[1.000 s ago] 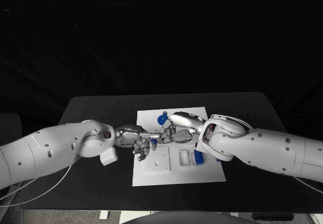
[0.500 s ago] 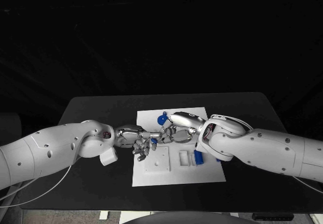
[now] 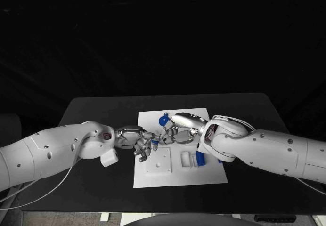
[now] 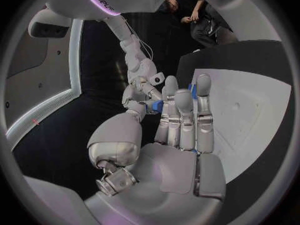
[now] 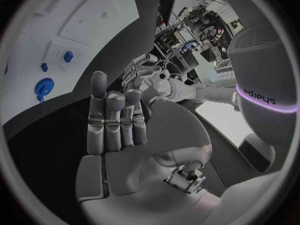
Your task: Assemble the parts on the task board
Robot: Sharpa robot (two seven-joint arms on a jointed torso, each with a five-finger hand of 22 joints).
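Observation:
The white task board (image 3: pixel 204 175) lies mid-table. Over its far-left part my two hands meet fingertip to fingertip. My left hand (image 3: pixel 136 139) pinches a small blue part (image 3: pixel 157 140) between thumb and first finger; the left wrist view shows that part (image 4: pixel 154 106) at the thumb tip, with the other fingers (image 4: pixel 187 120) straight. My right hand (image 3: pixel 181 132) reaches in from the other side, fingers (image 5: pixel 112 120) straight and side by side, their tips by the part, nothing in the palm. A round blue part (image 3: pixel 164 120) lies at the board's far edge, also seen from the right wrist (image 5: pixel 44 88).
A long blue part (image 3: pixel 200 159) lies on the board's right side under my right forearm. Two white raised blocks (image 3: pixel 190 160) (image 3: pixel 161 165) stand on the board's near half. Small blue pieces (image 5: pixel 67 56) sit in the board (image 5: pixel 56 30). Black table surrounds the board.
The small blue part has stayed in sight between the two hands' fingertips. Both arms have hardly moved.

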